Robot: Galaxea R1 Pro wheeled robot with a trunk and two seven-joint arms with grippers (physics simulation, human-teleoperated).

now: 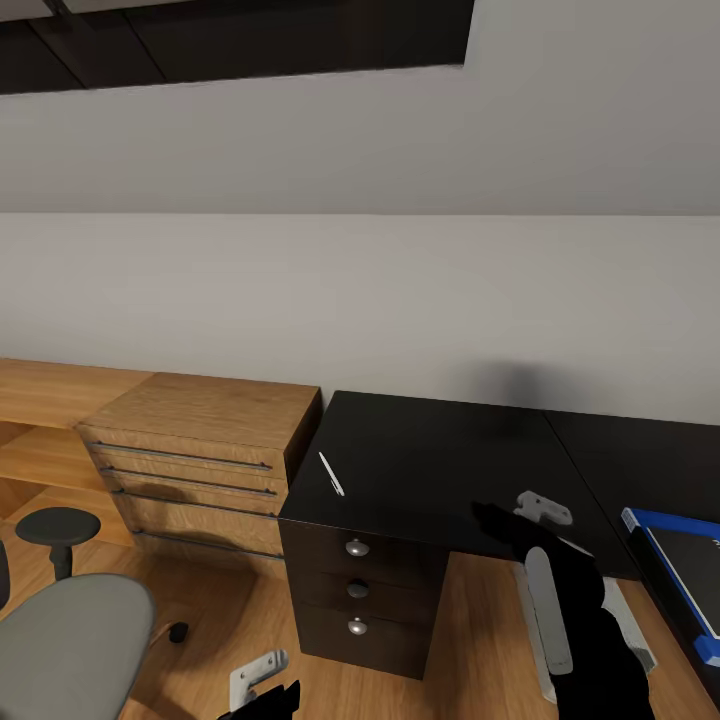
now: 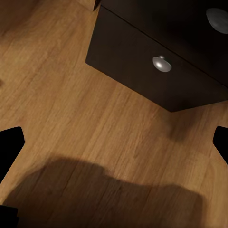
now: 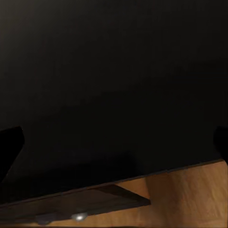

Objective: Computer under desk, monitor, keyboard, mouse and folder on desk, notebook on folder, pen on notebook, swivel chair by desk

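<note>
Head view, looking down over a black bench set against a pale wall, with 3 round-knobbed drawers under its left end. A thin white pen lying on the benchtop near the left front edge. At the far right, a blue-edged dark folder-like item at the picture's edge, resting on the bench; exact identity unclear. Left of the bench, a wooden chest of drawers. Lower left, the grey swivel chair on the wooden floor, well apart from the bench.

Right end effector raised over the front part of the benchtop, right of the pen; in the right wrist view, dark fingertips at both picture edges, so fingers spread, nothing held. Left end effector low, near the floor in front of the drawers; in the left wrist view, fingertips likewise wide apart, holding nothing.

Risks, as judgement: pen thin and flat on a hard surface, so likely to roll or skid toward the bench edge if nudged by 1 finger before the pinch. Chair wheels could snag the low left arm during repositioning.
</note>
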